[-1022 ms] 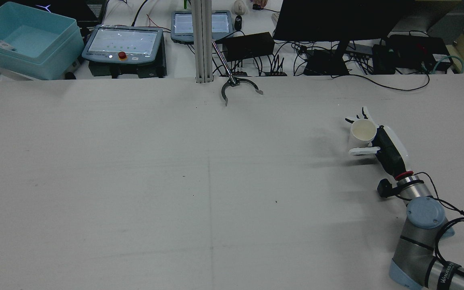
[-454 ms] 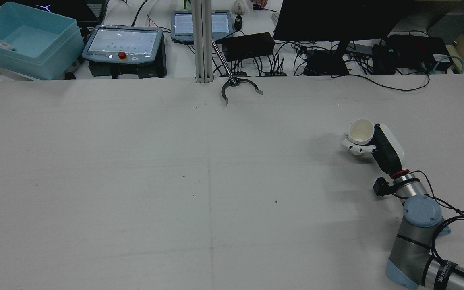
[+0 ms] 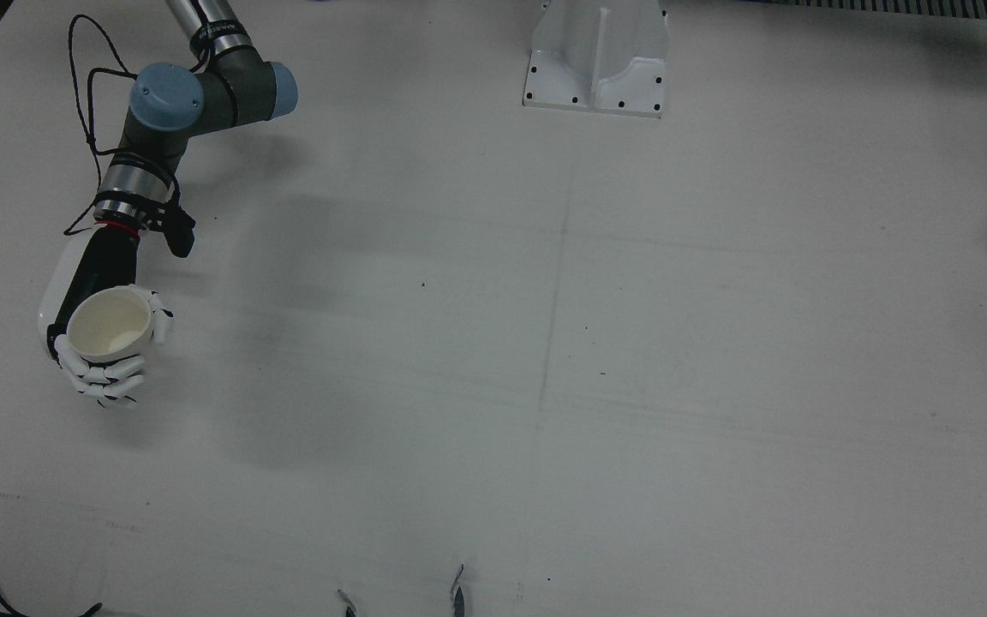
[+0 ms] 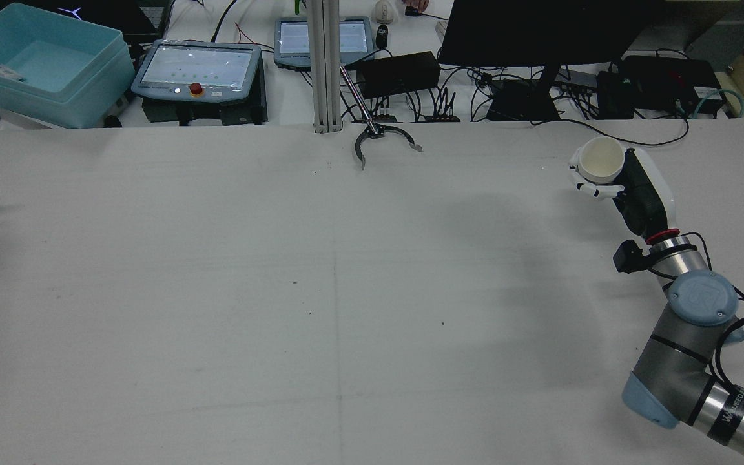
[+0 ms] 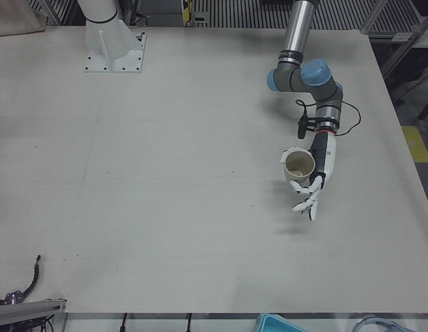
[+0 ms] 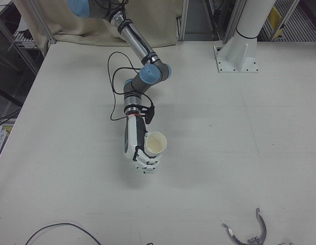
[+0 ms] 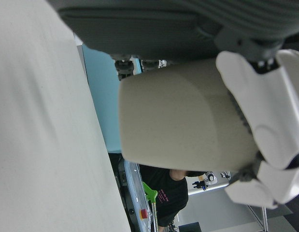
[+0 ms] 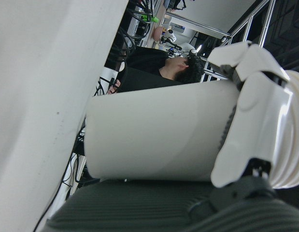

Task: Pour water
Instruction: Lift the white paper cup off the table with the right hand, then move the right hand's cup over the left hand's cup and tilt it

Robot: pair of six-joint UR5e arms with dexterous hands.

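My right hand (image 4: 640, 184) is shut on a white paper cup (image 4: 601, 159) and holds it upright above the table, near the far right edge in the rear view. The same cup (image 3: 110, 323) shows in the front view and in the right-front view (image 6: 155, 143), open end up, its inside looking empty. My left hand (image 5: 321, 162) shows in the left-front view, shut on a beige cup (image 5: 299, 166) that is upright above the table. The left hand view shows that cup (image 7: 183, 116) wrapped by white fingers (image 7: 265, 111). The left arm is outside the rear and front views.
A grey claw tool (image 4: 382, 139) lies at the table's far edge. Behind it stand a teal bin (image 4: 42, 64), two teach pendants (image 4: 197, 71), a monitor and cables. A white pedestal (image 3: 596, 60) stands at the robot side.
My right hand closed its fingers around the white cup, then lifted it off the table. A faint shadow appeared at the rear view's left edge.
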